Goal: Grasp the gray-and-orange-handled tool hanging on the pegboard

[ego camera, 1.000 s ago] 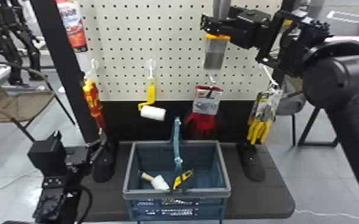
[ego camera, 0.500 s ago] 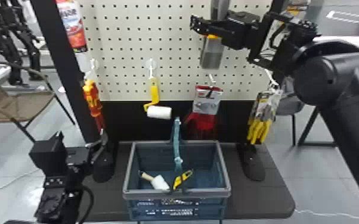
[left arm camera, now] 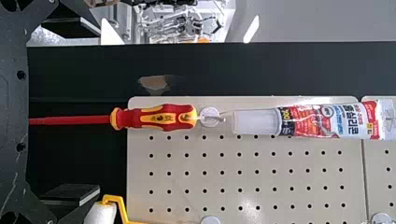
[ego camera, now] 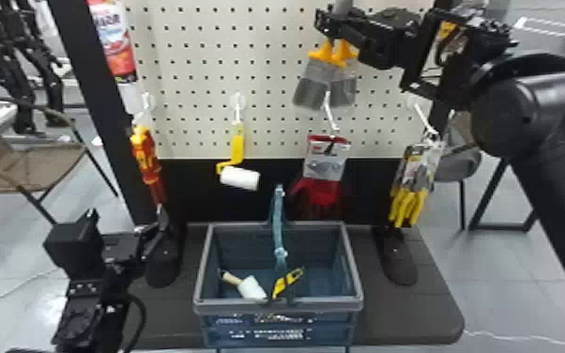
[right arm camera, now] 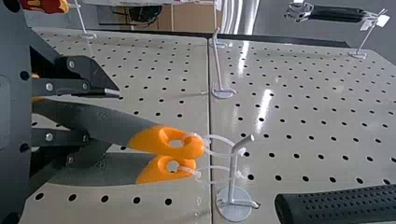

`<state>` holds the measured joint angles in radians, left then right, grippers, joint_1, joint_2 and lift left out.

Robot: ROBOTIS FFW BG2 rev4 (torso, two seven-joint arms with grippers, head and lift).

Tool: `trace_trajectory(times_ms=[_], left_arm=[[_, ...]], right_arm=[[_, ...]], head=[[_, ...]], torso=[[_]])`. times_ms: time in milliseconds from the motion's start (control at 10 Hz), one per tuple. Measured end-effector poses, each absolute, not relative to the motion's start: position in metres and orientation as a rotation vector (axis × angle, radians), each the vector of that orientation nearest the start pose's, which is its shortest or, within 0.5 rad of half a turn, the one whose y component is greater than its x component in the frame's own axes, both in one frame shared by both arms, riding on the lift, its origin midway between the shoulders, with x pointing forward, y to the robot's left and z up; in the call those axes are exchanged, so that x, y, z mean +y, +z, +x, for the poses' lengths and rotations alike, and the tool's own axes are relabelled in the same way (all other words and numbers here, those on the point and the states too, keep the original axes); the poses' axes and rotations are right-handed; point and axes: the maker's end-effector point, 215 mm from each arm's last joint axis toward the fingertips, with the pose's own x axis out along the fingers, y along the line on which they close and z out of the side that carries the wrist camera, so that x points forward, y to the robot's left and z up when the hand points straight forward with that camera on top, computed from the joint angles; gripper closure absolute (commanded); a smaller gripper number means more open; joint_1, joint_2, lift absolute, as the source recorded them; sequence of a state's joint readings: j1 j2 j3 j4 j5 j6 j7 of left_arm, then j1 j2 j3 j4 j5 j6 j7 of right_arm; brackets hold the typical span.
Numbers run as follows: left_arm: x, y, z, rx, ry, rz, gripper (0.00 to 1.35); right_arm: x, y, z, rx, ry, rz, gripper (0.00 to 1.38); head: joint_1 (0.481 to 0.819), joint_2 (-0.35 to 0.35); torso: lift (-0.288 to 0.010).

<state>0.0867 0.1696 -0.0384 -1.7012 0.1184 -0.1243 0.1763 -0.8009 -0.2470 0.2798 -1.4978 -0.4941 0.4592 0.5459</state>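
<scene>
Cream pegboard [ego camera: 192, 70] on a black frame. Below it a black surface [ego camera: 413, 310] carries a blue-gray basket [ego camera: 354, 263]. Gray workshop floor around, folding chair [ego camera: 14, 164] off to my left.

Task item: the gray-and-orange-handled tool [right arm camera: 107, 123] is high on the board, right at my right claw [right arm camera: 100, 119]. In the head view its long axis is roughly vertical, tilted a little, orange end up and gray end down. On the wrist cam the gray body runs back into the claw. The orange eyelet end points straight away from the claw, toward a white hook [right arm camera: 233, 186] just past it. White ties join eyelet to hook. A second tool of the same kind [right arm camera: 93, 175] is tied to the same hook. It lies alongside, outside my fingers, between the first tool and the board.

Right claw: fingers slightly apart, straddling the gray handle. One finger [right arm camera: 60, 136] sits against the handle. A sliver of board shows between the handle and the other finger [right arm camera: 79, 86]. So I'm around it, not clamped.

Relative to the right claw:
- red gloves [ego camera: 319, 188] hang directly below
- yellow gloves [ego camera: 408, 188] hang below and to my right
- a yellow-handled roller [ego camera: 238, 173] is below and to my left
- a red-and-yellow screwdriver [ego camera: 144, 157] is farther left
- a sealant tube [ego camera: 112, 42] is about level with it, at the board's far left edge

Left claw [ego camera: 157, 230]: parked low by the surface's left end, well below and left of the right claw, fingers spread wide. The screwdriver hangs above it.
</scene>
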Motion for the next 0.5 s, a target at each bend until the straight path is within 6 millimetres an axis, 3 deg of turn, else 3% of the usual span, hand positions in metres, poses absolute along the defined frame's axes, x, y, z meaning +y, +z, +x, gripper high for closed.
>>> trace_trajectory(times_ms=[500], left_arm=[[0.2889,-0.281,0.5661,-0.164,0.118,0.025,0.13]], right_arm=[[-0.049,-0.0122,0.6789,-0.17,0.866,0.006,1.14]], head=[[0.549,0.0]], torso=[[-0.1]])
